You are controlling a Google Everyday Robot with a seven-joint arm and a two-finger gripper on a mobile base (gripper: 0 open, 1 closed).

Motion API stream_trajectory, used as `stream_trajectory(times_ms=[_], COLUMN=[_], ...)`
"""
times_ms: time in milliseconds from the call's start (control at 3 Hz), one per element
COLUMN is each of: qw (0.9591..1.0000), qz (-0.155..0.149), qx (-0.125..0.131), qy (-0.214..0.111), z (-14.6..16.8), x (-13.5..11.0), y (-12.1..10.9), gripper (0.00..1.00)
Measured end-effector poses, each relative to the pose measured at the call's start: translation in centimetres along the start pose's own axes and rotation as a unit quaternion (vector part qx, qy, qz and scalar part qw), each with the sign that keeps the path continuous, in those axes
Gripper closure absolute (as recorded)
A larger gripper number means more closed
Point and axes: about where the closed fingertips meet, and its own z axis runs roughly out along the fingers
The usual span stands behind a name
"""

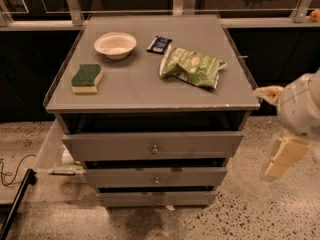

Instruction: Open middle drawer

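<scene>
- While my gripper (284,158) hangs off the table's (145,91) right edge, just past the front right corner and above the level of the top surface, it touches nothing.
- Gripper state: fully open. I see nothing held.
- Target: middle drawer (200,176), second of three grey fronts under the table's front edge. It has a medium-height front and a small round knob (156,180) at centre.
- Not the top drawer (210,144) with the taller front, and not the bottom drawer (125,199) with the thinnest one.
- Middle drawer shows no interior, only a dark slit above its front. My read: closed, pull not yet begun.
- Step in hand: approach. Gripper is well apart from the knob, off to the right.
- Next move calls for coming round from the right edge to the front, dropping to knob height, squaring up to the front, clamping the knob, then pulling straight out from the front edge.
- Risk: the three knobs stack close in one vertical line, so picking the wrong one is easy.
- On top: bowl (115,45) and sponge (86,78) toward the left edge, chip bag (192,67) toward the right. None of it is in the way.
</scene>
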Motion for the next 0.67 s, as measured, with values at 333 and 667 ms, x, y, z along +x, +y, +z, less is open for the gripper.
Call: stream_trajectory(times_ms=[333,667], qw=[0.9992,0.9984], qz=[0.0,0.013], qx=[0.013,0.017], qy=[-0.038,-0.052], z=[4.9,9.9], x=[2.3,4.0], y=[1.8,2.1], gripper=[0.0,0.0])
